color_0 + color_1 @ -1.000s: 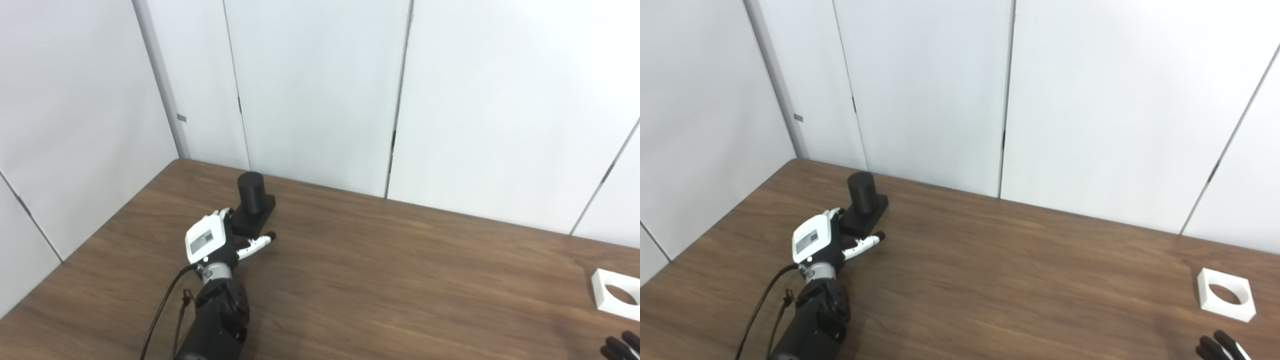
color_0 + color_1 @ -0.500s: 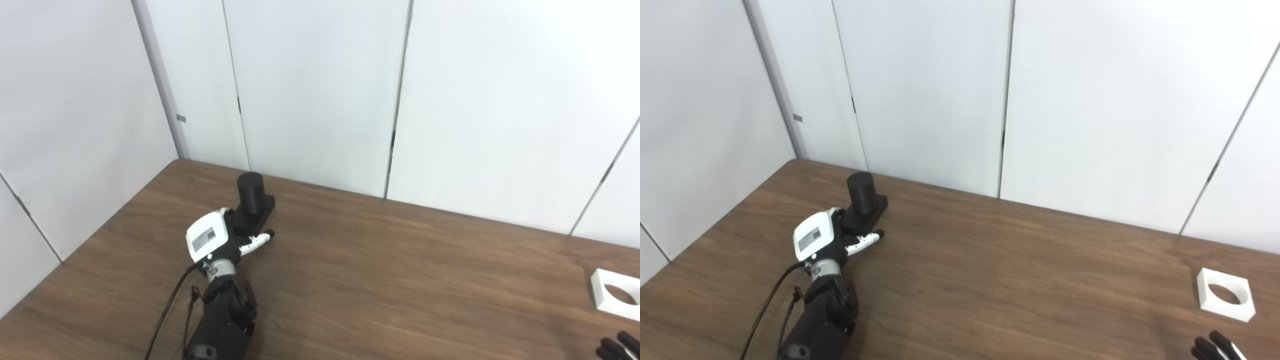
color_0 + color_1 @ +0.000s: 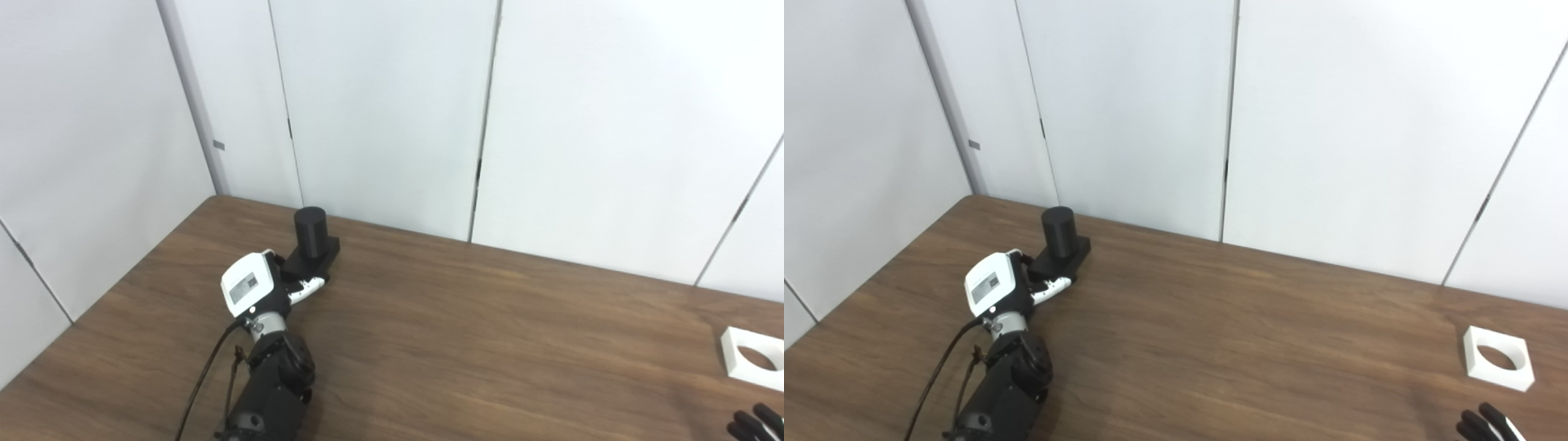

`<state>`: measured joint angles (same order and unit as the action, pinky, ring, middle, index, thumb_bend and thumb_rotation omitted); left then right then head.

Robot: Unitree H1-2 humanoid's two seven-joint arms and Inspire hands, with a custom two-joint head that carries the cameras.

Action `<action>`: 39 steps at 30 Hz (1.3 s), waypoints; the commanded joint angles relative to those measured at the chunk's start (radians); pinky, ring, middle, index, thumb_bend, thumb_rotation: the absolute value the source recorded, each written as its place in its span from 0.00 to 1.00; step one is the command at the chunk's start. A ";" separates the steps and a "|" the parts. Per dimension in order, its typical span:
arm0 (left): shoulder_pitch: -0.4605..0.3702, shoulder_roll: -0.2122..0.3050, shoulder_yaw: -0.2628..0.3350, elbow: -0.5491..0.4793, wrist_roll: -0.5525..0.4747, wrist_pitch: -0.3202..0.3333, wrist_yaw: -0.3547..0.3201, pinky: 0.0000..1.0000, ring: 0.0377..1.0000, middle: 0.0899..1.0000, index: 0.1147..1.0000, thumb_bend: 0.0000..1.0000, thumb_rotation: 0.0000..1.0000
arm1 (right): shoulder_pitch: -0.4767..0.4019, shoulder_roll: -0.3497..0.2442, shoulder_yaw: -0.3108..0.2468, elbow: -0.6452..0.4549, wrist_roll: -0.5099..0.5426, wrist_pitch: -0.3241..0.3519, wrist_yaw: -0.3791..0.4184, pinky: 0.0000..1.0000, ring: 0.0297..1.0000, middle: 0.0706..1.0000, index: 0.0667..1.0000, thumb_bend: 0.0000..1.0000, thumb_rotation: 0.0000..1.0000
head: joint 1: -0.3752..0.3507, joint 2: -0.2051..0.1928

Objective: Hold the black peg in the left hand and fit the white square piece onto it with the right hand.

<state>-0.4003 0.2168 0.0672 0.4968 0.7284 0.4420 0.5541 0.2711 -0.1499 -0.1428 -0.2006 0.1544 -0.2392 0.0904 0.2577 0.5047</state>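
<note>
The black peg (image 3: pixel 310 228), a cylinder on a square black base (image 3: pixel 312 260), stands on the wooden table at the far left. My left hand (image 3: pixel 254 289) is at the base's near-left side, with fingers along its left edge and the thumb (image 3: pixel 306 286) against its near edge, closing on it. The white square piece (image 3: pixel 1497 358), with a round hole, lies flat at the far right. Only the dark fingertips of my right hand (image 3: pixel 1485 424) show, at the bottom right corner, spread and empty, short of the white piece.
The brown wooden table (image 3: pixel 478 343) is backed by white wall panels (image 3: pixel 380 110) close behind the peg. The table's left edge (image 3: pixel 122 275) runs diagonally near my left arm. A cable (image 3: pixel 199 383) hangs along the left forearm.
My left hand has moved in on the peg's base and its thumb is closing against the near edge. The peg has shifted slightly to the right. The camera has drifted a little.
</note>
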 commanded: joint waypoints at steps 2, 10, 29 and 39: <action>-0.031 0.018 -0.015 0.007 -0.025 -0.036 0.027 0.70 0.76 0.68 0.43 0.68 0.33 | 0.018 0.011 0.006 0.005 0.013 -0.021 0.004 0.78 0.83 0.82 0.85 0.77 0.84 | 0.001 0.001; -0.020 0.024 -0.035 0.010 -0.065 -0.058 0.046 0.65 0.74 0.67 0.42 0.58 0.19 | 0.019 0.012 0.006 -0.002 0.023 -0.010 0.004 0.80 0.83 0.81 0.85 0.74 0.83 | 0.002 0.008; 0.222 0.003 -0.116 -0.400 -0.131 -0.054 -0.180 0.60 0.72 0.66 0.42 0.51 0.05 | 0.022 0.001 0.017 -0.014 0.049 0.020 0.022 0.90 0.91 0.88 0.89 0.77 0.88 | -0.046 0.041; 0.377 0.063 -0.243 -0.593 -0.178 -0.202 -0.393 0.64 0.73 0.71 0.43 0.50 0.05 | 0.041 0.020 0.027 -0.070 0.005 0.059 0.009 0.95 0.94 0.91 0.94 0.64 0.91 | -0.150 0.084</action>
<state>-0.0399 0.2795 -0.1307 -0.0785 0.5947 0.3021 0.2339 0.3123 -0.1423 -0.1176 -0.2405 0.1652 -0.1673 0.1108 0.1060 0.5875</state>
